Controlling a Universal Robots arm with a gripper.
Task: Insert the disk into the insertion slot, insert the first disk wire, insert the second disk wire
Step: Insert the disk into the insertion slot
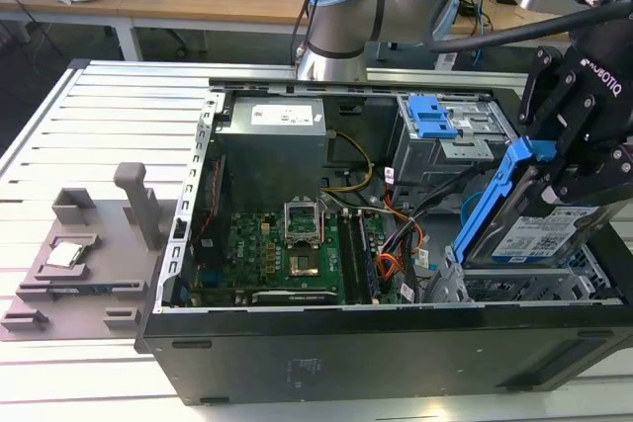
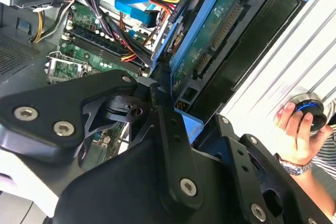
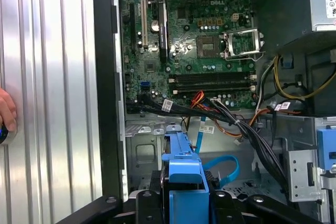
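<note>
My gripper [image 1: 560, 171] is shut on the disk [image 1: 539, 235], a grey drive with a white-and-blue label in a bright blue carrier [image 1: 493, 203]. The disk hangs tilted over the exterior view's right front corner of the open computer case. Just under its lower edge lies the insertion slot [image 1: 499, 287], a silver perforated cage. In the second wrist view the disk's green circuit side [image 2: 210, 40] faces the camera between the black fingers [image 2: 163, 124]. The first wrist view looks past the blue carrier [image 3: 184, 169] into the slot [image 3: 149, 153]. A loose blue flat wire [image 3: 223, 167] lies beside it.
A bigger grey cage with a blue latch [image 1: 432, 116] stands behind the disk. A bundle of black and coloured wires [image 3: 231, 121] crosses above the slot. The motherboard [image 1: 287, 254] and power supply [image 1: 272, 130] fill the case. A grey fixture [image 1: 79, 254] lies outside. A person's hand [image 2: 295, 129] rests on the table.
</note>
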